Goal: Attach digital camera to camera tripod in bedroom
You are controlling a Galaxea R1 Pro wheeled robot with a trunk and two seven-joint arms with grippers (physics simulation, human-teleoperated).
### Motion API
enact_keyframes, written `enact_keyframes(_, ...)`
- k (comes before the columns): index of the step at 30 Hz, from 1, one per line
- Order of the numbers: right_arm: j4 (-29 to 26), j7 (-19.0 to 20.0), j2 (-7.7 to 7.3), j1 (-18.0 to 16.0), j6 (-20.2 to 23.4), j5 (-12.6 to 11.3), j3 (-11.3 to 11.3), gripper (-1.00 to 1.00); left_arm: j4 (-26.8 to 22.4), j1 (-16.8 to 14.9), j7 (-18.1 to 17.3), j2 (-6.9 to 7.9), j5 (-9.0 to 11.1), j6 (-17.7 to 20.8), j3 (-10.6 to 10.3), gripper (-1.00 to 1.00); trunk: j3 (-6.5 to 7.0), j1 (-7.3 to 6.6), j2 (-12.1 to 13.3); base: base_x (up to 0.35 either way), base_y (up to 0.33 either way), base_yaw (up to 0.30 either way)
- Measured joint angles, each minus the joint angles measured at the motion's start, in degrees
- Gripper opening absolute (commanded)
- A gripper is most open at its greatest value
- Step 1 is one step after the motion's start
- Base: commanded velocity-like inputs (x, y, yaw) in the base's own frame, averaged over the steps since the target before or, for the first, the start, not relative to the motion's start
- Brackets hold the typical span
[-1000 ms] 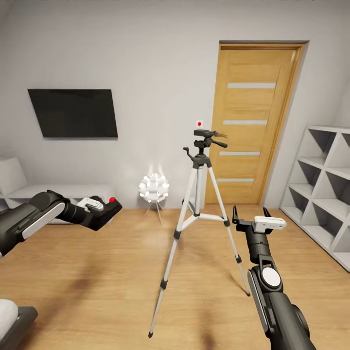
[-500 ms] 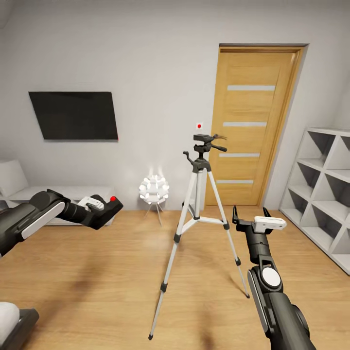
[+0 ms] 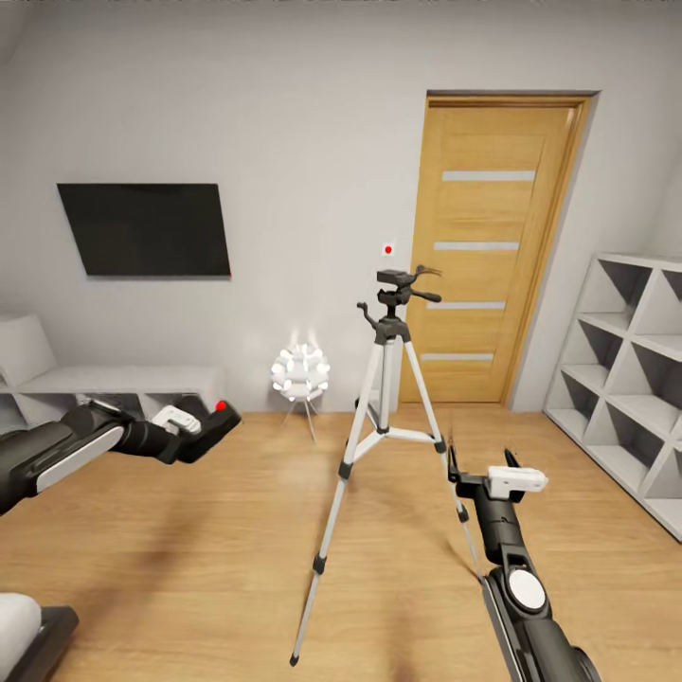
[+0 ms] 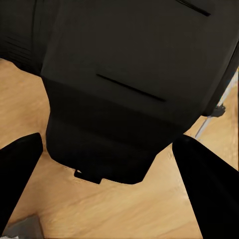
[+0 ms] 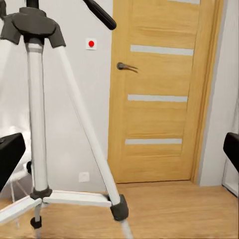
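The left gripper (image 3: 210, 426) was clamped on the digital camera (image 3: 213, 424), its two fingers (image 4: 20, 174) flanking the black body in the left wrist view. The camera's red button (image 3: 222, 406) faced upward. This gripper was held out at the left of the head view, above the wood floor (image 3: 189, 559) and well apart from the camera tripod (image 3: 384, 445).

The right gripper (image 3: 478, 464) stood with its jaws apart and nothing between them, near the tripod's right leg (image 3: 445, 464). The right wrist view looked past the tripod's legs (image 5: 37, 124) to the wooden door (image 5: 159, 94).

The tripod stood upright on the floor in the bedroom, its black pan head (image 3: 403, 280) bare. Behind it were a white ball-shaped lamp (image 3: 300, 370), a wall TV (image 3: 145, 230) and, to the right, a white shelf unit (image 3: 630, 360).
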Motion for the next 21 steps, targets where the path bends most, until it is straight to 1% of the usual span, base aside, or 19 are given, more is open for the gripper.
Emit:
enact_keyframes(2,1.38,0.03,0.01,2.42,-2.81,0.09,0.0,1.0,0.34,0.0,0.01,0.53,3.48,-3.64,-3.54,-1.0,0.36,-0.44,0.8,0.0,0.0,0.0)
enact_keyframes(3,1.94,0.03,0.01,2.95,-3.53,0.11,0.01,1.0,0.53,-0.01,0.08,0.62,4.13,-4.79,-4.6,-1.0,0.55,-0.66,1.21,0.0,0.0,0.0)
enact_keyframes(4,3.13,0.02,0.01,3.75,-4.85,0.15,0.01,1.0,0.98,0.01,0.48,0.74,5.43,-7.09,-6.84,-1.0,0.72,-0.88,1.61,0.0,0.0,0.0)
enact_keyframes(5,5.13,0.02,0.0,4.5,-6.61,0.2,0.01,1.0,1.67,0.03,1.68,0.86,7.23,-10.58,-10.51,-1.0,0.9,-1.1,2.01,0.0,0.0,0.0)
enact_keyframes(6,6.61,0.05,-0.01,4.81,-7.58,0.23,0.01,1.0,1.91,0.0,2.28,0.87,7.95,-11.73,-11.86,-1.0,1.08,-1.32,2.41,0.0,0.0,0.0)
enact_keyframes(7,8.24,0.08,-0.02,5.06,-8.37,0.25,-0.01,1.0,2.43,0.04,4.24,0.97,10.4,-14.52,-15.65,-1.0,1.26,-1.54,2.82,0.0,0.0,0.0)
enact_keyframes(8,9.23,0.08,-0.04,5.18,-8.78,0.25,-0.02,1.0,2.56,0.0,5.0,0.98,11.54,-15.44,-16.92,-1.0,1.45,-1.76,3.21,0.0,0.0,0.0)
enact_keyframes(9,12.54,0.14,-0.13,5.47,-10.2,0.28,-0.04,1.0,2.8,0.04,7.13,1.01,15.13,-17.9,-20.45,-1.0,1.61,-1.97,3.62,0.0,0.0,0.0)
enact_keyframes(10,15.14,0.17,-0.22,5.61,-11.79,0.31,-0.06,1.0,2.88,0.02,8.8,0.98,17.8,-19.75,-22.9,-1.0,1.8,-2.2,4.02,0.0,0.0,0.0)
enact_keyframes(12,20.28,0.21,-0.37,5.75,-16.49,0.39,-0.09,1.0,2.75,0.01,12.71,0.72,23.01,-24.13,-27.51,-1.0,2.16,-2.64,4.82,0.0,0.0,0.0)
enact_keyframes(14,25.15,0.2,-0.43,5.81,-21.67,0.45,-0.1,1.0,2.69,0.03,17.05,-0.4,27.11,-28.52,-32.12,-1.0,2.52,-3.08,5.63,0.0,0.0,0.0)
enact_keyframes(15,26.28,0.2,-0.44,5.82,-22.84,0.47,-0.1,1.0,2.71,0.02,18.24,-0.81,27.95,-29.5,-33.38,-1.0,2.71,-3.3,6.03,0.0,0.0,0.0)
enact_keyframes(16,28.09,0.2,-0.47,5.83,-24.65,0.49,-0.1,1.0,2.64,0.04,20.75,-1.54,29.57,-31.14,-35.9,-1.0,2.88,-3.51,6.43,0.0,0.0,0.0)
enact_keyframes(17,29.96,0.2,-0.52,5.84,-26.32,0.5,-0.1,1.0,2.41,0.04,24.59,-2.67,31.76,-33.33,-39.56,-1.0,3.06,-3.73,6.83,0.0,0.0,0.0)
enact_keyframes(18,30.83,0.2,-0.54,5.84,-26.97,0.5,-0.1,1.0,2.13,0.02,27.07,-3.5,33.21,-34.97,-41.83,-1.0,3.24,-3.95,7.23,0.0,0.0,0.0)
enact_keyframes(19,31.73,0.2,-0.54,5.85,-27.51,0.47,-0.14,1.0,1.56,0.02,30.24,-4.43,35.93,-37.89,-44.8,-1.0,3.42,-4.17,7.63,0.0,0.0,0.0)
enact_keyframes(20,31.96,0.2,-0.55,5.85,-27.64,0.46,-0.14,1.0,1.33,-0.01,31.21,-4.69,36.94,-39.09,-45.78,-1.0,3.61,-4.4,8.03,0.0,0.0,0.0)
enact_keyframes(21,32.27,0.2,-0.55,5.85,-27.8,0.46,-0.14,1.0,0.82,0.01,32.67,-5.01,39.12,-41.26,-47.64,-1.0,3.78,-4.61,8.43,0.0,0.0,0.0)
